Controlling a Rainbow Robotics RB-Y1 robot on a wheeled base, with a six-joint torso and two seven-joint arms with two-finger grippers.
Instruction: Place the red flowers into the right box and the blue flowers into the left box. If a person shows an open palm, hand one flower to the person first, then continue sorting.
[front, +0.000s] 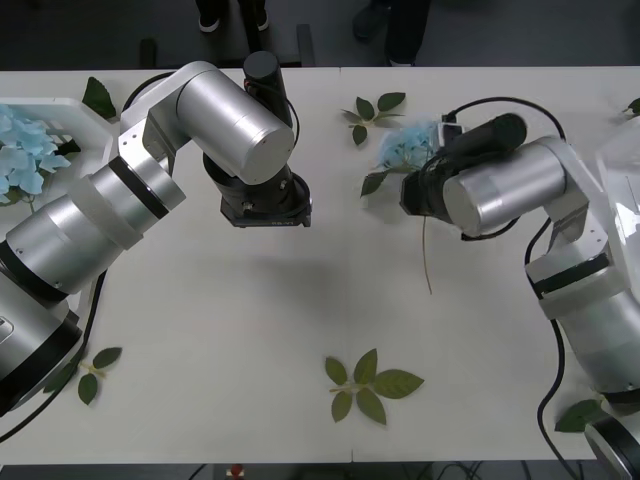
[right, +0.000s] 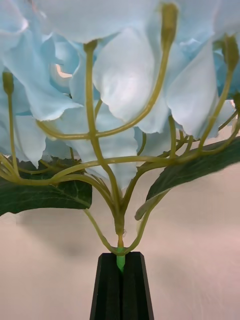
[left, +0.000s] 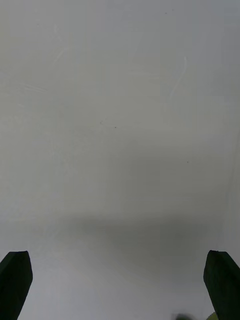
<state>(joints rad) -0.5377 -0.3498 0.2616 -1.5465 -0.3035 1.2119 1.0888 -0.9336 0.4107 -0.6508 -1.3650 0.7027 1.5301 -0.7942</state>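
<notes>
Firmly, right gripper (right: 121, 262) pinches blue flower (right: 125, 90) stem.

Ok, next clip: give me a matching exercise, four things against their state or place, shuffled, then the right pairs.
Things:
1. right claw
2. left claw
3. left box
4. green leaf sprig

States or places:
A. open above bare table
B. lying loose on the table's near side, between the arms
C. shut on the stem of a blue flower
D. at the table's far left edge, with blue flowers inside

Pairs: 1-C, 2-A, 3-D, 4-B
</notes>
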